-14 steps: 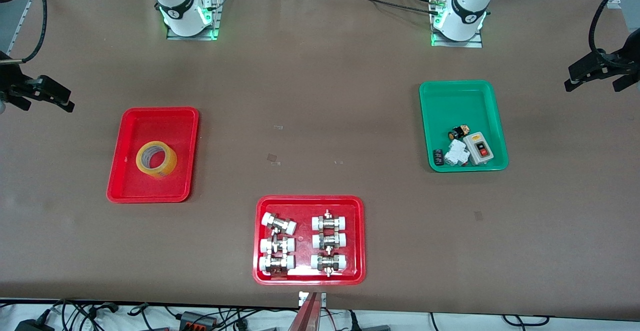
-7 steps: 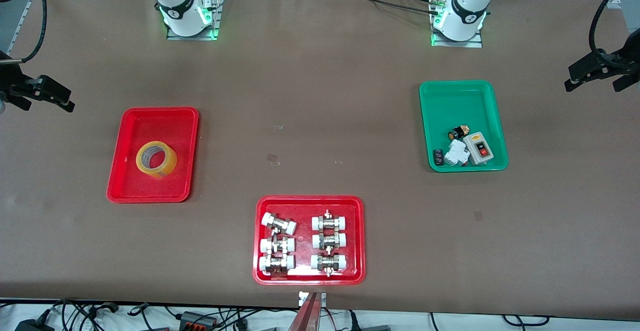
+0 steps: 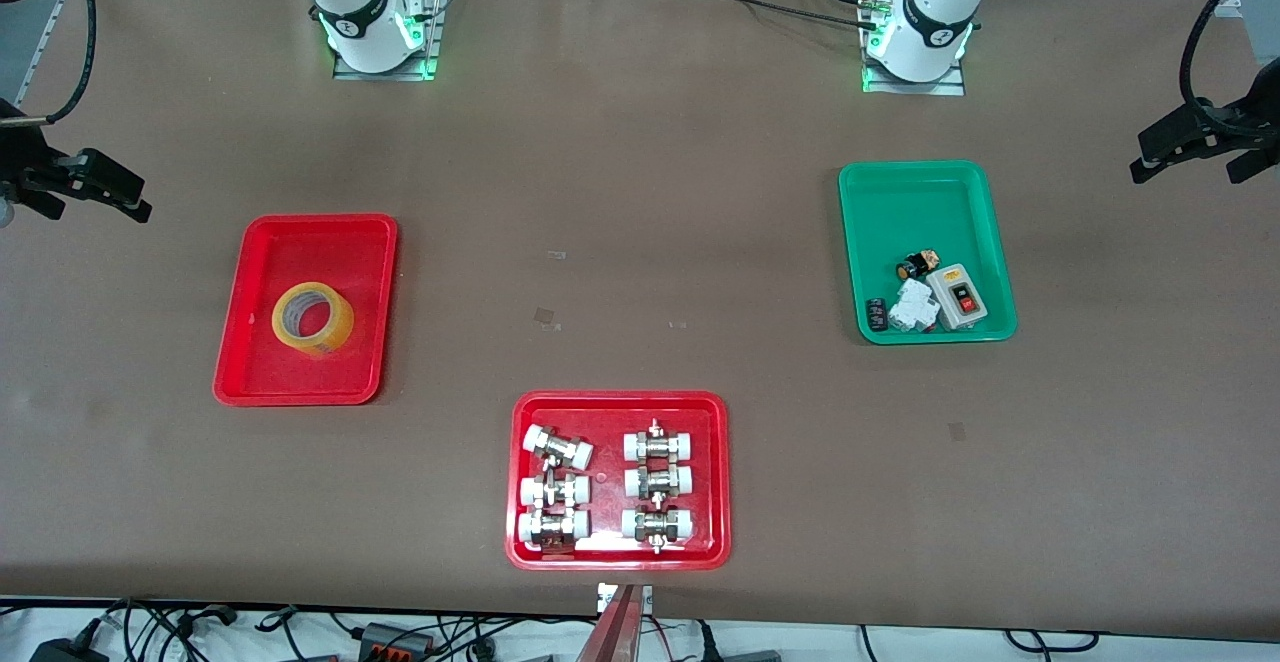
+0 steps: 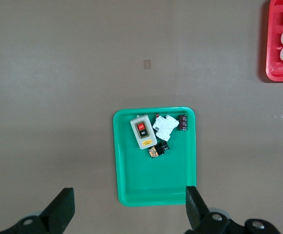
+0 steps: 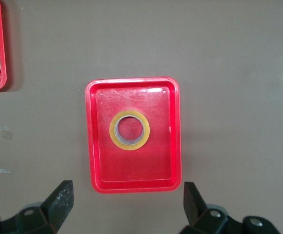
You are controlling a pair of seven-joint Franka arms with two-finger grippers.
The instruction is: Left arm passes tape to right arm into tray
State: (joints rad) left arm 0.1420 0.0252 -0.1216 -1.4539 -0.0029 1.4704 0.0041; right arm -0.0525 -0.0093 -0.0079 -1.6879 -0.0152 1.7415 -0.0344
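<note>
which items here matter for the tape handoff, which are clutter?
Job: tape, lying in the plain red tray; left gripper and right gripper, both open, over the table's ends.
Clutter: green tray of electrical parts; red tray of metal fittings.

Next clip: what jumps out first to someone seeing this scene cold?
The yellow tape lying flat in the plain red tray toward the right arm's end of the table. Nearer the camera sits a second red tray of metal fittings; a green tray of small parts lies toward the left arm's end. Both grippers, right and left, hang open above the table's ends, holding nothing.
</note>
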